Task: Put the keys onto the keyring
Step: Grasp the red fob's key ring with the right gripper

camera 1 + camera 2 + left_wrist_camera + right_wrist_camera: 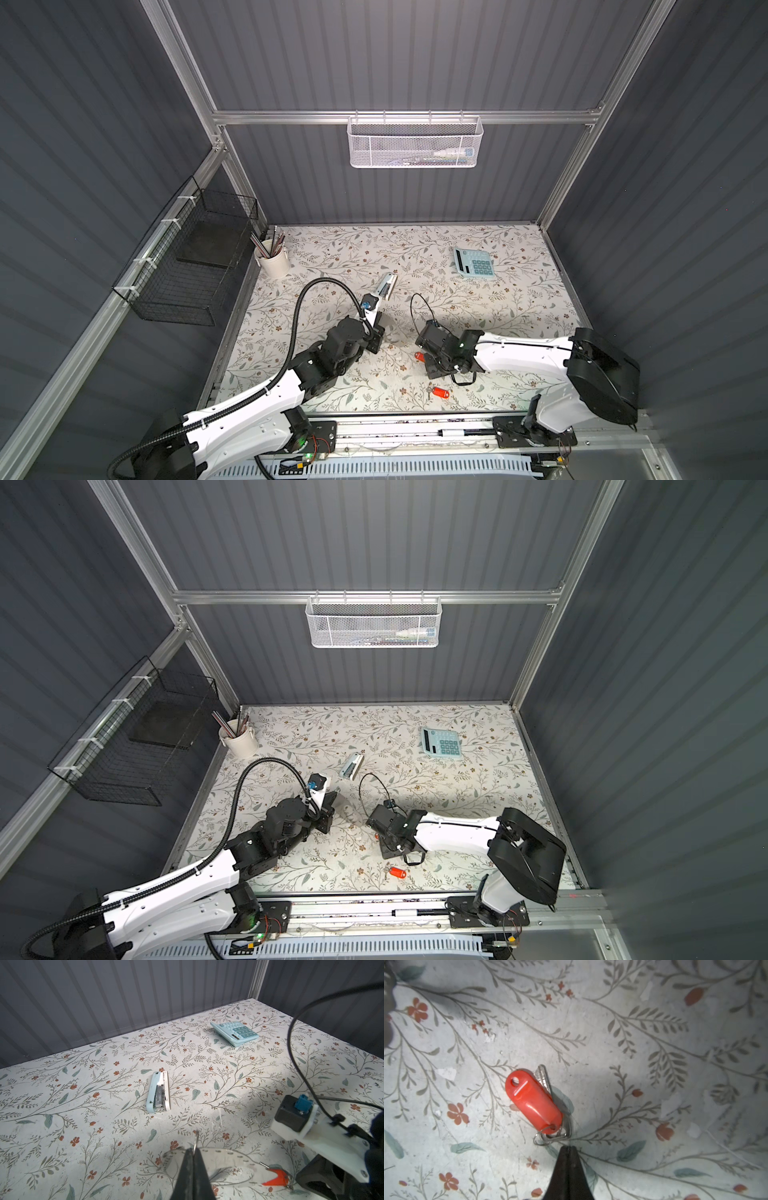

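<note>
At right gripper [567, 1148]: jaws together; key [533, 1103], long axis pointing at them (loop end nearest)
Left gripper [194, 1152]: clamped on keyring [226, 1155]

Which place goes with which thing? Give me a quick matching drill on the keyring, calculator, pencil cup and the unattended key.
Things:
1 keyring
2 calculator
3 pencil cup
4 unattended key

Places:
A back left corner of the table
B by the front edge
C in the shut left gripper
D back right

Pairs: 1-C, 2-D, 3-A, 4-B
</note>
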Controlling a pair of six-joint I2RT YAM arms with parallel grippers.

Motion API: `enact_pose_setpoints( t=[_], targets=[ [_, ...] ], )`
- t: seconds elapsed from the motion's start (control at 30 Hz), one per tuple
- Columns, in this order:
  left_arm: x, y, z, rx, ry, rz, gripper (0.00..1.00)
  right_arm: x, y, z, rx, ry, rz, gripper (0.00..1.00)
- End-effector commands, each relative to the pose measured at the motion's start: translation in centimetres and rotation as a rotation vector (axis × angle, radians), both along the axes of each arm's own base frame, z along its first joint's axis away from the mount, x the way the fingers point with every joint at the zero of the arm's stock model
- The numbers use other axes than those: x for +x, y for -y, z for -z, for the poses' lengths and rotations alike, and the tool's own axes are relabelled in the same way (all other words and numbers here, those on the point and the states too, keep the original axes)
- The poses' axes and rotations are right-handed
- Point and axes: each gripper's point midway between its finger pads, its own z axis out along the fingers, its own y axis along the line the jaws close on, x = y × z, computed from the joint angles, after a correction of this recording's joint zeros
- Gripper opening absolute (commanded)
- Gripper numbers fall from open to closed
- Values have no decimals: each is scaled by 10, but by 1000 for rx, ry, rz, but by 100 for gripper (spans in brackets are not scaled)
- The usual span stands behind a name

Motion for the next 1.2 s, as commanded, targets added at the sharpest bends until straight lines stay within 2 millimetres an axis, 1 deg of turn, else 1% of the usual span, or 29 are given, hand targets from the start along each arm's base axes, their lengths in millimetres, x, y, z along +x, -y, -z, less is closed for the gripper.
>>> enact_pose_setpoints(
  t=[0.0,0.07,0.17,0.2,0.3,0.33,0.4,0.6,0.73,0.93,1.17],
  targets=[
    [2,1,-4,-15,8,-4,0,13,1,-9,52,64,13,0],
    [2,1,-4,-16,5,-4,0,15,2,-15,58,89,0,9],
    [3,-1,-3,-14,2,-14,0,14,2,-19,53,110,-15,20],
    [3,-2,-3,-14,2,-18,0,13,0,-19,55,111,-20,22],
    [3,-1,-3,-17,2,-17,0,11,-9,-16,53,106,-49,35],
    [3,-1,-3,-18,2,-16,0,10,-14,-15,45,105,-65,37],
    [3,0,-3,-14,0,-15,0,9,-20,-11,27,98,-88,39],
    [3,-2,-3,-7,2,-16,0,9,-25,-2,-26,100,-109,40],
    [3,-2,-4,-8,3,-18,0,10,-25,1,-48,99,-109,36],
    [3,-1,-4,-7,3,-15,0,12,-19,2,-71,112,-91,28],
    [4,1,-6,-8,5,-10,0,13,-14,-1,-71,137,-76,18]
  ],
)
